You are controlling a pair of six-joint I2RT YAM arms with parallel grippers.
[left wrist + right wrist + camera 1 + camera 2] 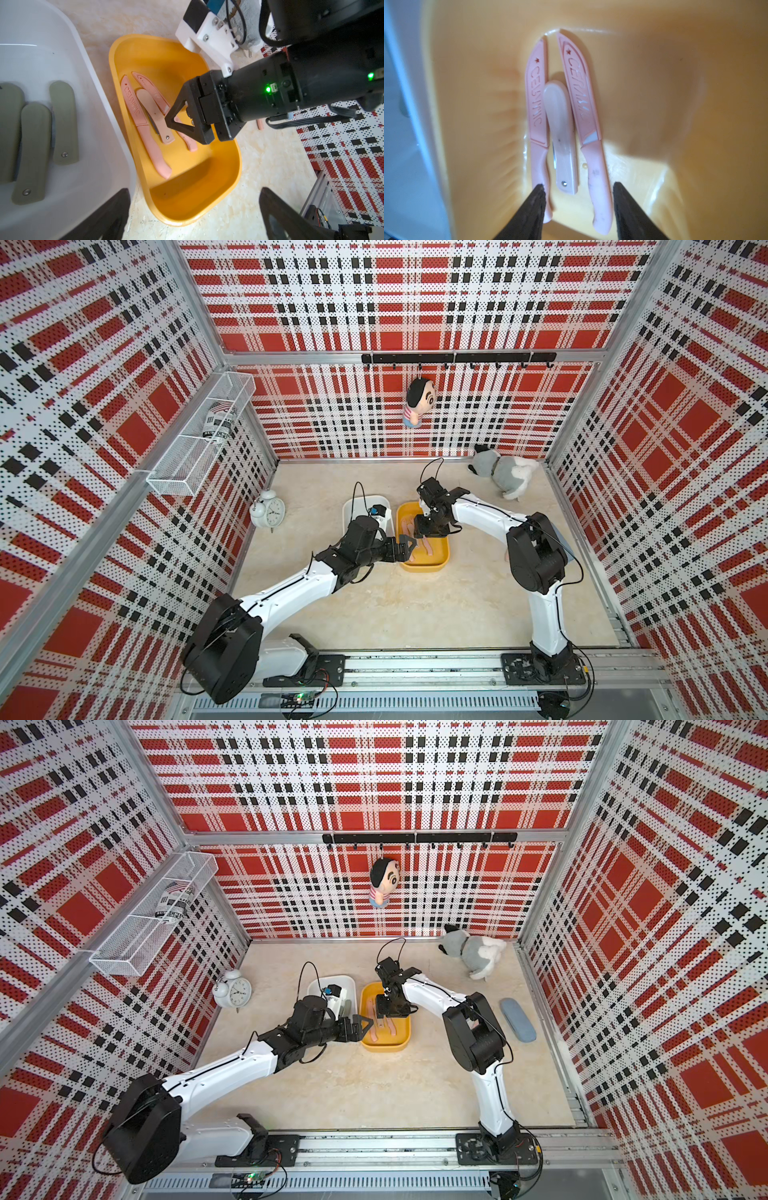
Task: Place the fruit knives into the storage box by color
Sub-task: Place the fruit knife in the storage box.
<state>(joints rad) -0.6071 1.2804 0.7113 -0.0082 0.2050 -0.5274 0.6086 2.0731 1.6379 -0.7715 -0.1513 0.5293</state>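
Observation:
In both top views a yellow storage box stands beside a white one. Three salmon pink fruit knives lie side by side in the yellow box: two sheathed ones and a folded one between them. Three sage green folded knives lie in the white box. My right gripper hangs open just above the pink knives' handle ends, holding nothing. My left gripper stands wide open and empty at the yellow box's near rim.
An alarm clock stands left of the white box. A plush dog lies at the back right, and a grey-blue case is by the right wall. A small pink end shows on the table past my right gripper.

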